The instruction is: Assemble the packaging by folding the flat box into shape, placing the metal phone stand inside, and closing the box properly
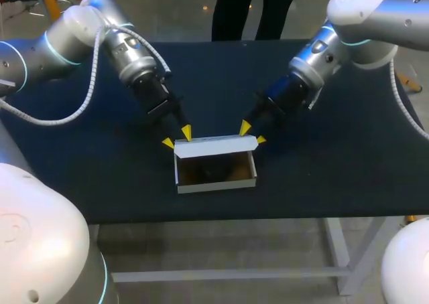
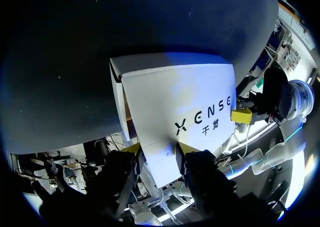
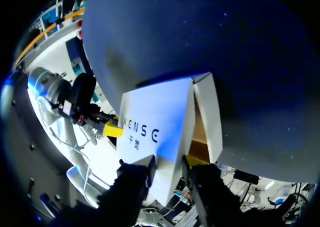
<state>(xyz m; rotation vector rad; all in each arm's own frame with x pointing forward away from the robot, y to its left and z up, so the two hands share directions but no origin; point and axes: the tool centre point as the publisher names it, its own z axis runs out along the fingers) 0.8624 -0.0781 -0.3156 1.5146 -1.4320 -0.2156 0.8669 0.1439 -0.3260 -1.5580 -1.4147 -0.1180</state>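
Standing on the dark table (image 1: 100, 177), the white box (image 1: 216, 182) sits just ahead of and below the tips of both grippers. Its top is open and its brown inside shows. The lid (image 1: 214, 145) rises from the wall nearest the grippers, with its printed outer face turned toward both wrist cameras.

The left gripper (image 1: 177, 137) hangs at the lid's left corner with its fingers (image 2: 186, 148) apart, one yellow tip on either side of that corner. In the left wrist view the lid's free edge reaches into the gap between the fingers and fills most of it. I cannot tell whether either pad presses the card.

The right gripper (image 1: 253, 132) sits at the lid's other corner in the same way. Its fingers are also spread, and in the right wrist view the lid's corner pokes in between them. The box's side wall and a strip of its brown inside show just beside that gripper.

Each wrist view also shows one yellow tip of the other arm, just past the far end of the lid.

A darker shape (image 1: 209, 173) lies inside the box, below and ahead of both grippers. It is too dim to say whether it is the metal phone stand.
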